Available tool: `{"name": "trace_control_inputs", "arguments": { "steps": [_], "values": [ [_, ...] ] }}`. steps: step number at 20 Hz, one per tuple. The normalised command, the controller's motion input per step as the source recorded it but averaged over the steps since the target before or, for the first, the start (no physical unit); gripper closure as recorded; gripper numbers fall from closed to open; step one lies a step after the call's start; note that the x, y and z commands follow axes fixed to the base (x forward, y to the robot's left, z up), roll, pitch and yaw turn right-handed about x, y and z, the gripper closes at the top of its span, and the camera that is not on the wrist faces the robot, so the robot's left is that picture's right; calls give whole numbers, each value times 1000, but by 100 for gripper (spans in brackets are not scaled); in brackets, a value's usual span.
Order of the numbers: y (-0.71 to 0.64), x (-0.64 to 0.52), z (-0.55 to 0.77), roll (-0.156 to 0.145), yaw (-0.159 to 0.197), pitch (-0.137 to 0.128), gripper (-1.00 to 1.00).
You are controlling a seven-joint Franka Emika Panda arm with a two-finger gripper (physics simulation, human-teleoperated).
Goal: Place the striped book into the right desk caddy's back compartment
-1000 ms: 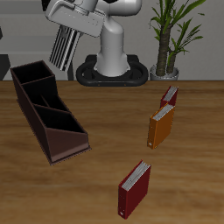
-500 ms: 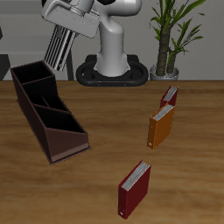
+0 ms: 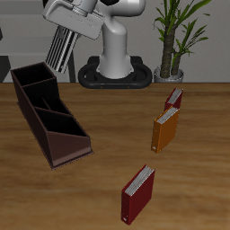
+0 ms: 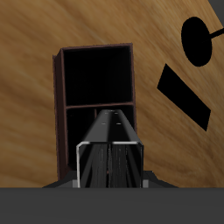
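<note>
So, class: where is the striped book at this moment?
The striped book is off the table, held in the gripper in the air above the right desk caddy, over its back compartment; the wrist view looks down along it.

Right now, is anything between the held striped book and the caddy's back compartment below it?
Nothing: the exterior view shows open air between the striped book in the hand and the back compartment.
</note>
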Motion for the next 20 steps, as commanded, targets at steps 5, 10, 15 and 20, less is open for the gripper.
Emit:
{"name": "trace_control_inputs", "arguments": {
  "steps": [5,10,15,20],
  "values": [
    [-19,65,-102,5,-21,21,100],
    [-23,18,-107,0,-15,14,100],
    [-50,23,-32,-11,-12,-4,100],
    [-109,59,-95,-17,-13,10,100]
  ]
}}
